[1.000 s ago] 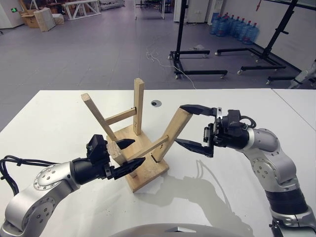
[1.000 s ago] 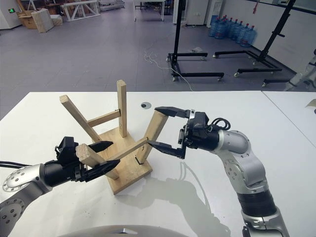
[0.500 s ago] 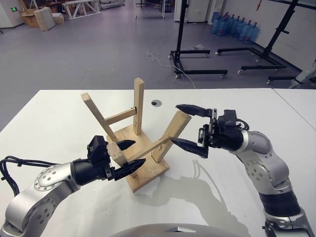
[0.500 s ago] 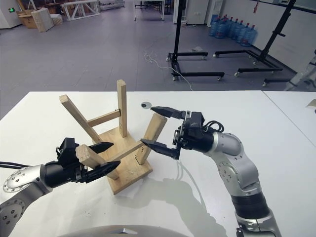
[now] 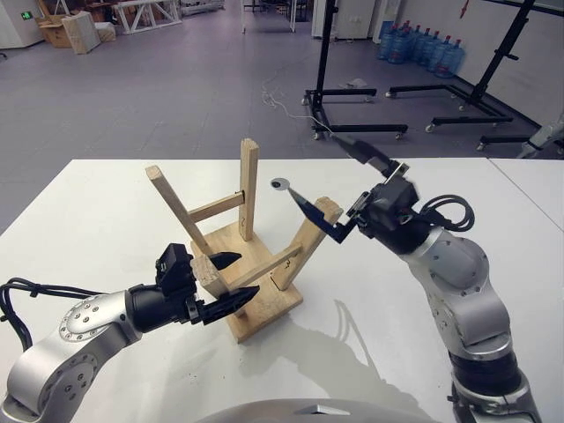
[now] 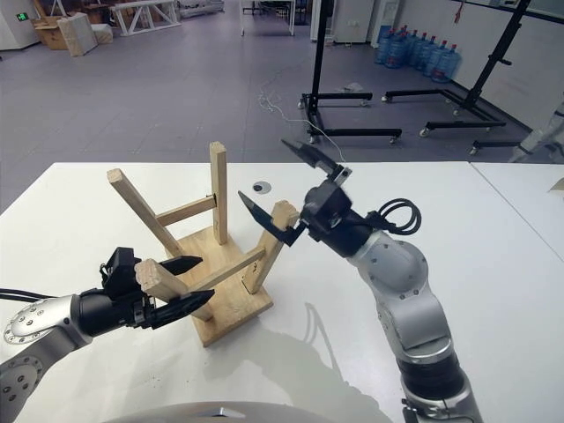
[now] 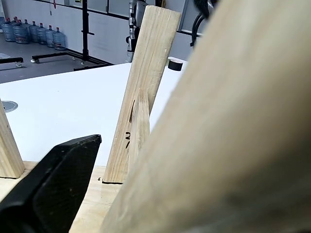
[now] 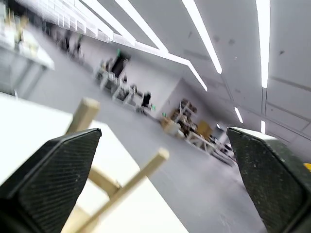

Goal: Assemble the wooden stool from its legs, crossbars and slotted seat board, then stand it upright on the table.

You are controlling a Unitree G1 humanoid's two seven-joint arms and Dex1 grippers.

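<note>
Near leg (image 5: 205, 270): judged the weak spot; it is seen leaning towards the robot, and it could be levered out of its slot if pulled or twisted sideways.
Left gripper (image 5: 231, 278): is held low and almost level over the table (image 5: 97, 211), set around the near leg close to its top; whether the leg is actually clamped cannot be told.
Stool (image 5: 238, 245): is laid upside down, the seat board (image 5: 264, 310) flat on the table and four legs pointed up. Assembly is judged nearly done, the turning upright not yet done.
Right-hand leg (image 5: 304, 248): is joined to the near leg by a crossbar (image 5: 264, 261). It could be knocked askew, or the whole stool slid, should its top be struck by a lowered fingertip (image 5: 308, 211).
Right gripper (image 5: 338, 183): is raised and tilted just above that leg's top, spread wide, with nothing held.
Far legs (image 5: 249, 189): are linked by a second crossbar (image 5: 214, 208) and touched by nothing.
</note>
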